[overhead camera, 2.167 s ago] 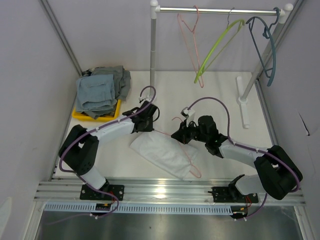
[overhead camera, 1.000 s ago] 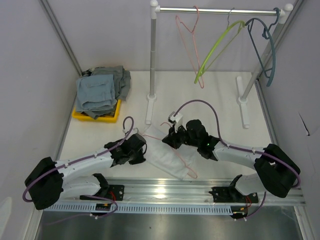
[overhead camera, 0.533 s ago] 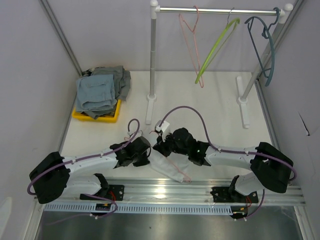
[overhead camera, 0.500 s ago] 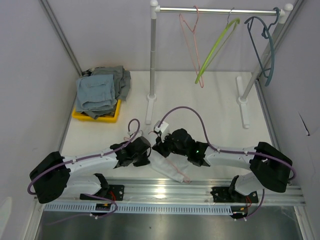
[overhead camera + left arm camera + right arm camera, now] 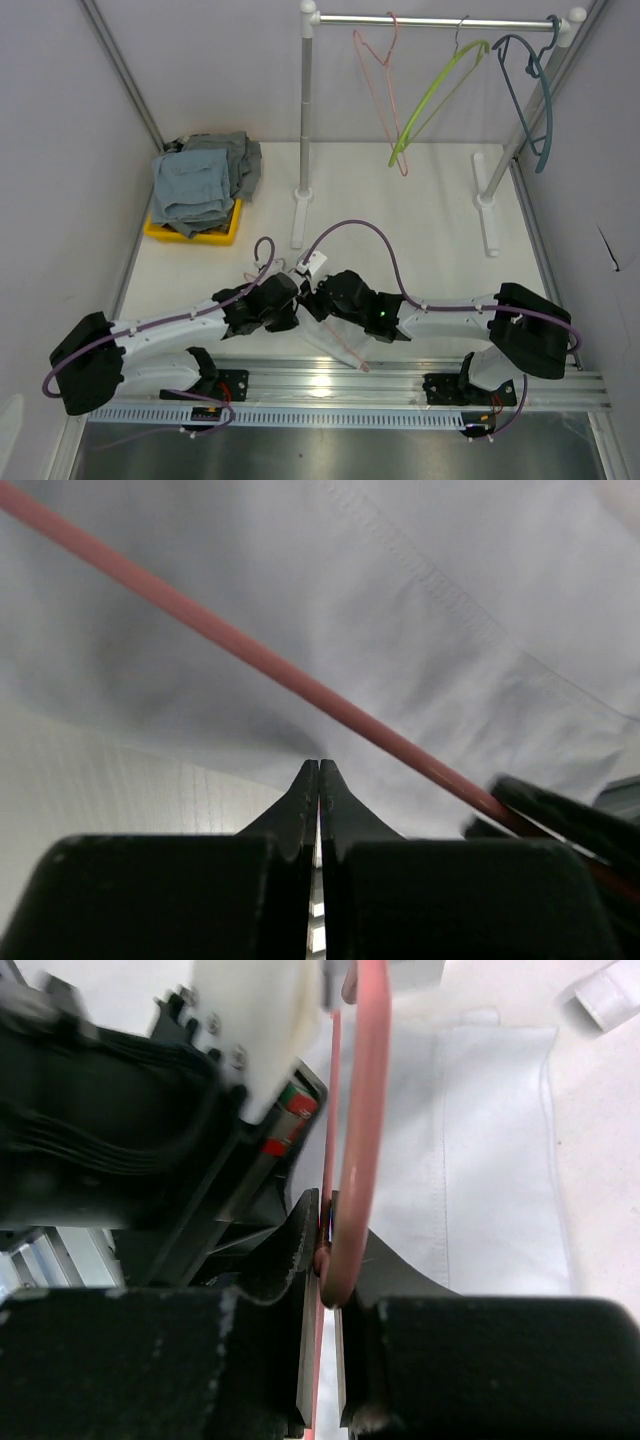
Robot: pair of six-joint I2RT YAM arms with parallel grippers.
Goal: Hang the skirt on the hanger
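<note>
One limp white skirt (image 5: 450, 600), probably light and floppy: left gripper (image 5: 319, 764) pinches its edge, right gripper (image 5: 325, 1228) clamps the stiff pink hanger (image 5: 365, 1110).

My skirt (image 5: 420, 600) is plain white, the hanger (image 5: 368, 1080) pink, my left fingers (image 5: 293, 805) black. Upper left of the top view: grey-blue clothes (image 5: 200, 185), yellow tray (image 5: 222, 236).

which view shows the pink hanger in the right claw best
Right wrist: the pink hanger is close up, pinched in the right claw. Left wrist shows one straight bar across the white skirt. Top external shows only a short sliver.
</note>
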